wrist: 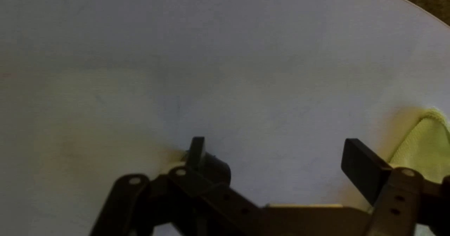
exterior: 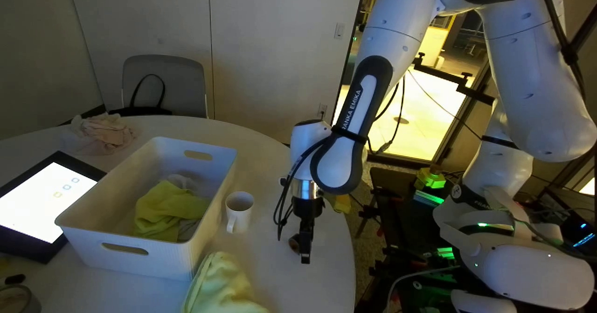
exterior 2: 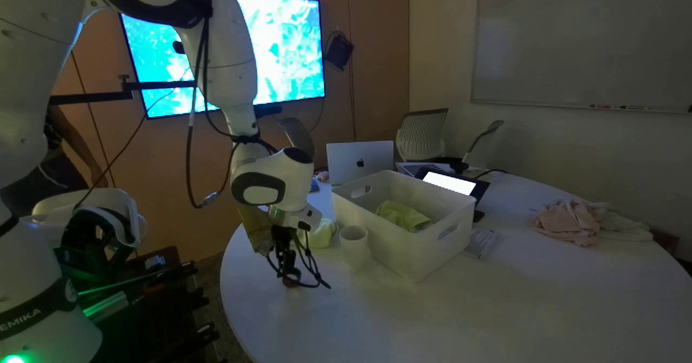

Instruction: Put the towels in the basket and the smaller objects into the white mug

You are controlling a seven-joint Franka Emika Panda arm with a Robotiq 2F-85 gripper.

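Hanging low, the end effector [wrist: 275, 153] gapes (wrist view only).

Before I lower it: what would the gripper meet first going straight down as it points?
Probably the small dark object: one of the fingers overlaps it in the wrist view, though depth is unclear. Missing that, the white table.

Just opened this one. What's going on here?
A white jointed robot arm holds its black two-fingered pincer open and low over a round white table, gripping nothing. A small dark brownish round object sits close by; whether the pincer touches it, I cannot tell. A yellow-green cloth towel is inside the large white rectangular plastic tub, while a second yellow-green towel lies on the table next to it. The small white cylindrical mug stands upright beside the tub.
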